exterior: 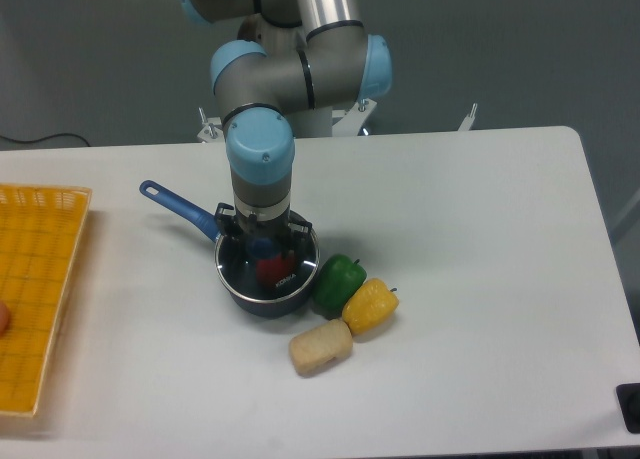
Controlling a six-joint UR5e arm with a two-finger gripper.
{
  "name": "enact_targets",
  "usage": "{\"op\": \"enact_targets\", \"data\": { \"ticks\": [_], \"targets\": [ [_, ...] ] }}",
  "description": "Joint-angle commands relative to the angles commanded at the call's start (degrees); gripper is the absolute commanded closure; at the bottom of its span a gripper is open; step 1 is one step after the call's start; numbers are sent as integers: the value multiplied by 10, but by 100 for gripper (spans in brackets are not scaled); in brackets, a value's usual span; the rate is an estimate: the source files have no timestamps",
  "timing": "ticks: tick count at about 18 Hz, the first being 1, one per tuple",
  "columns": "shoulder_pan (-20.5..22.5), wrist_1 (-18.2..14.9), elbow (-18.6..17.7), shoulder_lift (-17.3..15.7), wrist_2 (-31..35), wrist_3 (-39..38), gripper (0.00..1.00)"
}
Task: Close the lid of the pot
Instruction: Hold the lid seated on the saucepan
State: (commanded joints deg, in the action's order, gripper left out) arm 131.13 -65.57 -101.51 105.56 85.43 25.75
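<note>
At frame centre, our tool (263,241) grips the blue knob of the lid (267,270), which sits over the pot (266,297) on the surface (470,259). We judge seating nearly done; next, release and lift straight up.

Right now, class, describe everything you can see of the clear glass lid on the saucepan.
The round clear glass lid with a thin metal rim lies level on the small dark blue saucepan, covering its mouth. Its blue centre knob sits between the end effector fingers. White lettering shows near the front edge, and a red object is visible through the glass.
</note>
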Motion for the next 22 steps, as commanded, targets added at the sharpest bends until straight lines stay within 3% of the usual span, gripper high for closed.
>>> {"op": "enact_targets", "data": {
  "ticks": [22],
  "targets": [
    [0, 0, -2, 0, 3, 0, 33]
  ]
}}
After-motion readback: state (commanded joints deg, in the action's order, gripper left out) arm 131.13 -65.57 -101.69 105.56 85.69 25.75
